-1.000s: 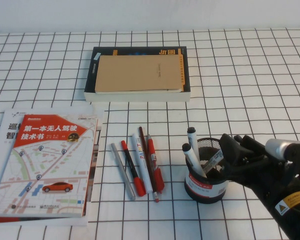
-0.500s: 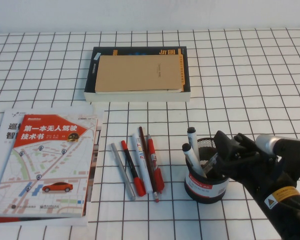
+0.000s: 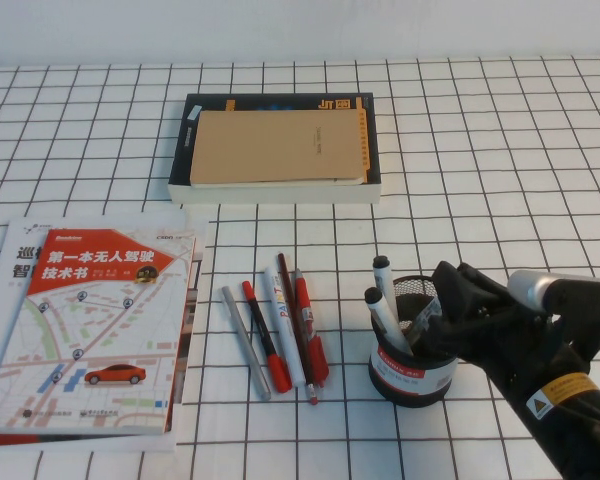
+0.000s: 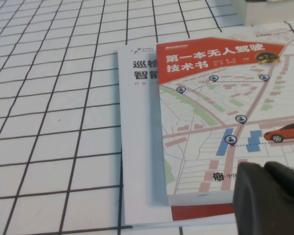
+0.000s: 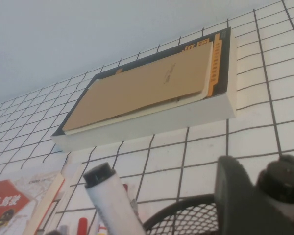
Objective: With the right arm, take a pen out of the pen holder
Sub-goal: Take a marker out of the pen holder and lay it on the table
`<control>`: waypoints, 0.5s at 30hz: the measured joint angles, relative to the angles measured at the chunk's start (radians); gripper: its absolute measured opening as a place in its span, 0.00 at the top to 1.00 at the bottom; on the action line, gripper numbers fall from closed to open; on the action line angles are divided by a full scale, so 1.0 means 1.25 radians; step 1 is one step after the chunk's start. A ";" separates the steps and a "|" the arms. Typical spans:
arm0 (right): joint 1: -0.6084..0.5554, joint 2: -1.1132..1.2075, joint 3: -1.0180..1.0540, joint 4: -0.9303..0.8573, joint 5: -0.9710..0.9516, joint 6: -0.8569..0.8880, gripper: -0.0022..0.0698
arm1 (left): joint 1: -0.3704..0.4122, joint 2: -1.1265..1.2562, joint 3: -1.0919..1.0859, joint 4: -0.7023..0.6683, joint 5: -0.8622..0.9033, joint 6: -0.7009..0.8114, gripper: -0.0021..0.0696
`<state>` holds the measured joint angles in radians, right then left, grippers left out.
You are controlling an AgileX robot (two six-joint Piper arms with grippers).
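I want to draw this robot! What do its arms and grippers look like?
The right arm is black and chunky, with a shiny silver joint and a yellow warning sticker. Its right gripper, at the pen holder, is matte black too. The left gripper, on the near side of the book, shows only as a black block.

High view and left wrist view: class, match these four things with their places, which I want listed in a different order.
Things
1. tan notebook
2. loose pens
3. right tool
4. left tool

Places
a. at the rim of the pen holder
b. on the near side of the map-cover book
c. lying on the dark-covered book
d. flat on the table, between the map-cover book and the pen holder

Pairs: 1-c, 2-d, 3-a, 4-b
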<state>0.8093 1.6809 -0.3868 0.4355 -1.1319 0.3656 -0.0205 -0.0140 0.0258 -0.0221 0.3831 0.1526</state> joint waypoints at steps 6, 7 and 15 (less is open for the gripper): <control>0.000 -0.002 0.000 -0.006 -0.010 0.003 0.81 | 0.000 0.000 0.000 0.000 0.000 0.000 0.98; 0.000 -0.006 0.000 -0.006 -0.010 -0.001 0.81 | 0.000 0.000 0.000 0.000 0.000 0.000 0.98; 0.000 -0.118 0.000 -0.001 0.061 -0.079 0.81 | 0.000 0.000 0.000 0.000 0.000 0.000 0.98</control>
<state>0.8093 1.5332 -0.3868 0.4348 -1.0552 0.2664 -0.0205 -0.0140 0.0258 -0.0221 0.3831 0.1526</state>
